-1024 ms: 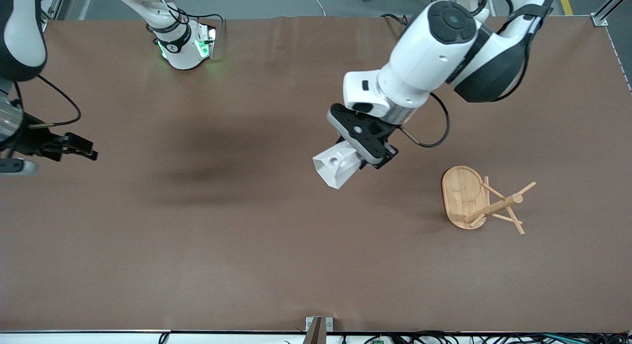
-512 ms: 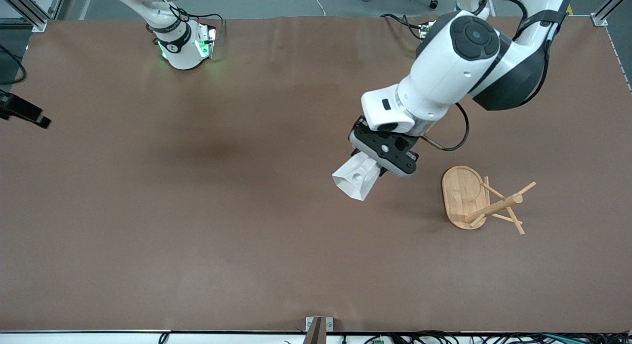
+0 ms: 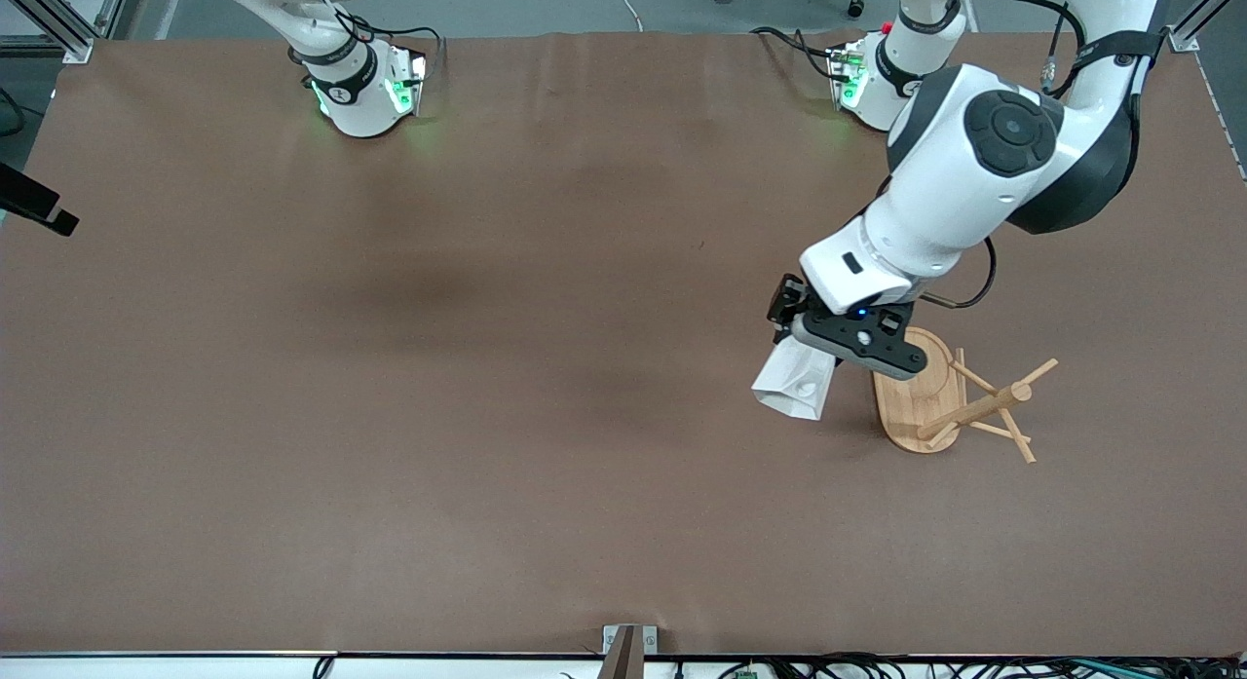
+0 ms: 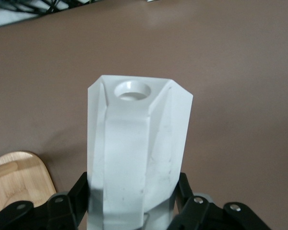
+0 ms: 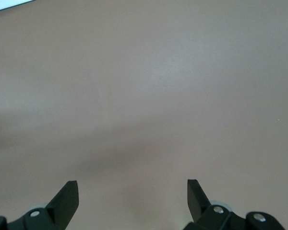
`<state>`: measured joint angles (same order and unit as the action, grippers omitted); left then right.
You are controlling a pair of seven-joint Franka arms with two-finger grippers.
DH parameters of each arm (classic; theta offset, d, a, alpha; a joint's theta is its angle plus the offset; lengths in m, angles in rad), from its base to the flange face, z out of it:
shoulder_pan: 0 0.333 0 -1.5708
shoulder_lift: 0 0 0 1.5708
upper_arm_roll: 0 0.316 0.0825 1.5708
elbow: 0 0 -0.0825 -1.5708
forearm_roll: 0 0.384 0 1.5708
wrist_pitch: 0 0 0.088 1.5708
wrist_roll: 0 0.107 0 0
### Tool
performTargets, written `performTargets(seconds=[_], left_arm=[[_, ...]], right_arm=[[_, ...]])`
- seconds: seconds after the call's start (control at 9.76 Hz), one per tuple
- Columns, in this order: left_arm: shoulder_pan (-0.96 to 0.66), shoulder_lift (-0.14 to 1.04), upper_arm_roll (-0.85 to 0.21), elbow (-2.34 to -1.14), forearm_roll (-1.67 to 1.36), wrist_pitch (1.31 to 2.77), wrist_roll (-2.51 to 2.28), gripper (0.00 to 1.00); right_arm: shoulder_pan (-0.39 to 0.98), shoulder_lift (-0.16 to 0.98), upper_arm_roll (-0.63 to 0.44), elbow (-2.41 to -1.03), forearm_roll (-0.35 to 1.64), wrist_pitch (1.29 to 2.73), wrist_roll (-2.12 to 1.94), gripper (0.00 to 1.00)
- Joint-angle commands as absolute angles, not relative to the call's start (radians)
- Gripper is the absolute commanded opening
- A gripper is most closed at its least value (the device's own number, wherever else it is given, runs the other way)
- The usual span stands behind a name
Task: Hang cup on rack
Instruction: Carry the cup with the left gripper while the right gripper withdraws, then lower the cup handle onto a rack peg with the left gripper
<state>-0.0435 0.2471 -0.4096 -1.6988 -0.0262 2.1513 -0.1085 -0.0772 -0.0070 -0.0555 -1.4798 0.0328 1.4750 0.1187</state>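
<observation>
Left gripper (image 3: 813,353) jaws clamped on small white faceted cup (image 3: 794,382), tilted over brown desk (image 3: 487,367) beside bamboo peg rack (image 3: 950,406).
Right gripper (image 5: 133,194) waits, jaws apart.

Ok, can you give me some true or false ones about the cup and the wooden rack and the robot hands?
1. The left tool is holding the cup. True.
2. The cup already hangs on a peg of the rack. False: it is in the air beside the rack's base, touching no peg.
3. The right tool is holding something. False: it is open and holds nothing, over bare table.
4. The cup is white. True.
5. The rack lies toward the right arm's end. False: the left arm's end.
</observation>
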Motion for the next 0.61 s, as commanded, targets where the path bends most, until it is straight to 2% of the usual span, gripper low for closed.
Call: performTargets(seconds=[0.0,0.51], left_arm=[[-0.038,0.132,-0.364,-1.925,-0.069,2.249,-0.121,0.01],[-0.032,0.135,-0.285,-2.028,-0.071,2.319,0.039,0.01]], right_arm=[[-0.083,-0.006,-0.046,-1.474,0.014,1.456,0.133,1.00],[-0.080,-0.006,-0.046,-1.474,0.014,1.453,0.135,1.00]])
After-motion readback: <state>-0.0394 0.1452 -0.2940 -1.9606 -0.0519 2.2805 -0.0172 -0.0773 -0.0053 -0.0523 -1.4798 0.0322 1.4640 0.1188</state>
